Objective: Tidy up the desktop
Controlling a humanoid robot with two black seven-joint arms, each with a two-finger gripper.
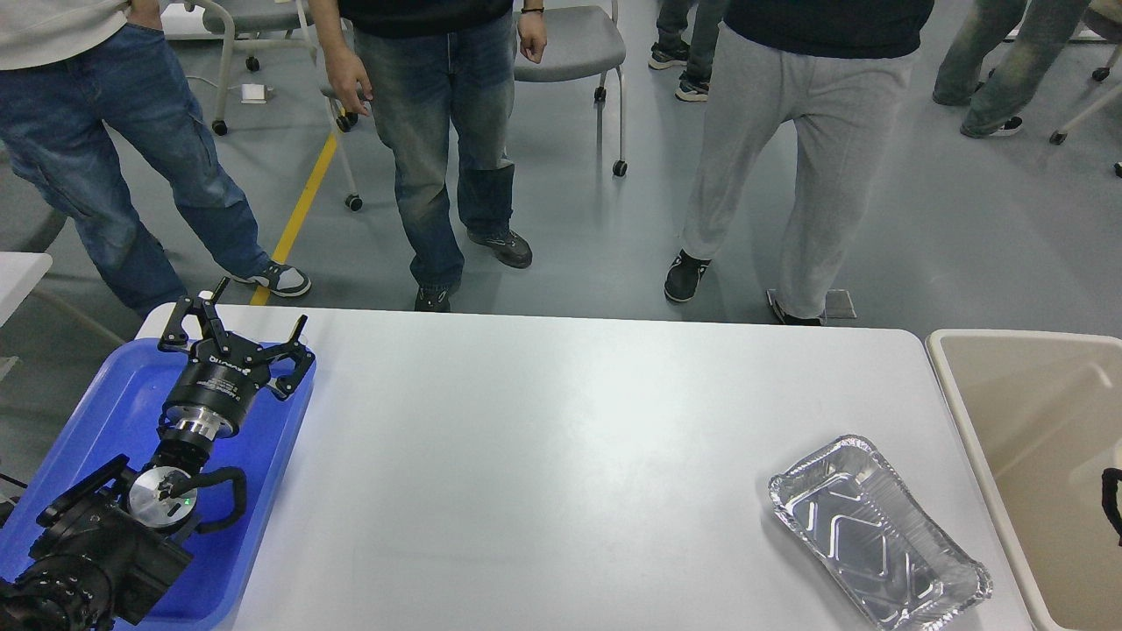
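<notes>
The white desktop (561, 438) fills the middle of the head view. A crinkled, empty silver foil tray (877, 535) lies on it at the front right, turned at an angle. My left gripper (254, 308) is open and empty, held over the far end of the blue plastic tray (114, 394) at the desktop's left edge. Only a small dark part of my right arm (1111, 504) shows at the right edge, over the beige bin (1034, 421). Its fingers cannot be told apart.
The beige bin stands against the desktop's right end, and what shows of its inside is bare. Three people stand close behind the far edge, with wheeled chairs (570, 44) behind them. Another white surface (17, 272) is at the far left.
</notes>
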